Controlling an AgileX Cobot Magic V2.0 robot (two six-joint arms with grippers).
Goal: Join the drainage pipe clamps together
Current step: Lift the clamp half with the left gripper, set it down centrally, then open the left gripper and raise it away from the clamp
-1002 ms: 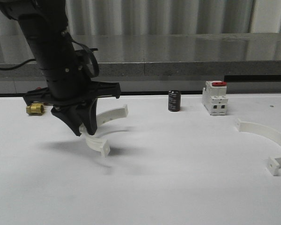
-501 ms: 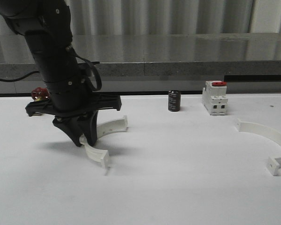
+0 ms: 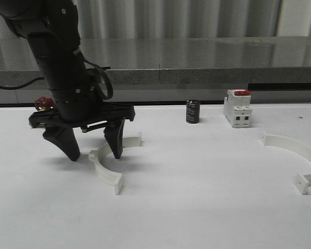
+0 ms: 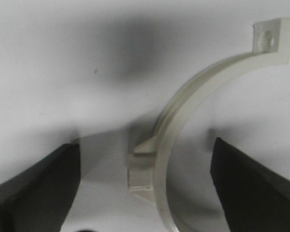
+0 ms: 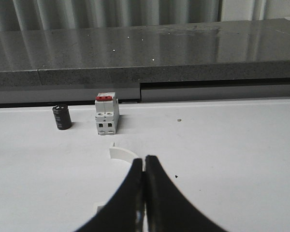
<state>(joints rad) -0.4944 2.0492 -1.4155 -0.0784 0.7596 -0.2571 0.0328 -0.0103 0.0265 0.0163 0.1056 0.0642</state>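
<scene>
One white drainage pipe clamp lies flat on the white table, left of centre. My left gripper hovers just over it, open, with one black finger on each side of the arc and touching nothing. The left wrist view has this clamp curving between the spread fingers, its end tab far off. The other clamp lies at the far right. In the right wrist view my right gripper is shut and empty above that clamp, whose arc it mostly hides.
A white breaker with a red switch and a small black cylinder stand at the back of the table. A small red part peeks out behind my left arm. A grey ledge runs along the back edge.
My left gripper set the clamp it held down onto the table and opened, letting it go. The right clamp has not moved.
</scene>
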